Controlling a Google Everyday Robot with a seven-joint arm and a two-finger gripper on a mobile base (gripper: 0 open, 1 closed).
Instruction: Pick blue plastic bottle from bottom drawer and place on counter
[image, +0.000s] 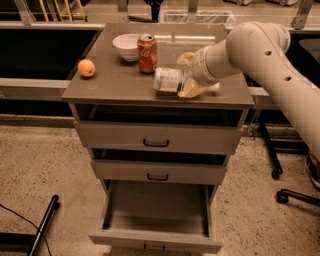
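One blue plastic bottle (167, 80) lies on its side on the tabletop (115, 85), just front-right of the red soda can (146, 53) as seen by the camera. Long axis runs approx. parallel to the tabletop's front edge. Blunt end faces out beyond the can's front; other end is hidden in the pincer (184, 75), so can't tell the neck.

Pincer is open at the bottle, yellowish fingers (190, 90) around the end away from the can, one behind, one in front.

White bowl (126, 46) touches the can on the opposite side from the bottle; contents not visible. Orange (86, 67) sits to the left of the bowl.

Bottom drawer (155, 235) is far below the can, pulled out, grey floor showing.

Arm (260, 45) comes in from the bottle's side, elbow high, forearm sloping down toward the can.
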